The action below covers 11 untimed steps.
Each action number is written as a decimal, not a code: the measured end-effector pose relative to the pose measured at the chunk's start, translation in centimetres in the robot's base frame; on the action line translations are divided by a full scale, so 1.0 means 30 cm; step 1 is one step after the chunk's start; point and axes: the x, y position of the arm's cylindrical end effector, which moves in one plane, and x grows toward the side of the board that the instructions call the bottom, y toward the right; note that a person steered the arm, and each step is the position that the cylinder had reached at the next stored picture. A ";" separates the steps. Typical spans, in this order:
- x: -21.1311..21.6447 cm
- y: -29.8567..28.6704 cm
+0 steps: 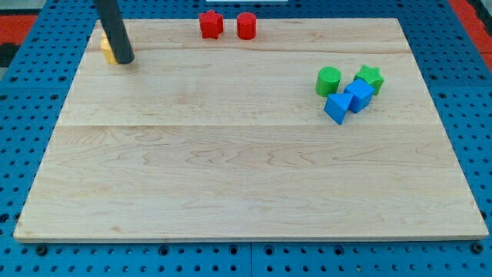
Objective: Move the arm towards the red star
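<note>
The red star (211,25) lies near the view's top edge of the wooden board (231,177), left of centre. A red cylinder (246,25) stands just to its right. My tip (125,60) is at the view's top left, well to the left of the red star and a little lower. The dark rod covers most of a yellow block (107,48), whose shape I cannot make out; the tip is at its right side.
At the view's right, a green cylinder (328,80), a green star (370,78), a blue cube (358,96) and a blue triangular block (337,108) sit in a tight cluster. The board rests on a blue pegboard.
</note>
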 end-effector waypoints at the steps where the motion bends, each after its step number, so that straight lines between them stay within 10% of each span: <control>1: -0.014 0.114; 9: -0.327 0.057; 11: -0.324 0.344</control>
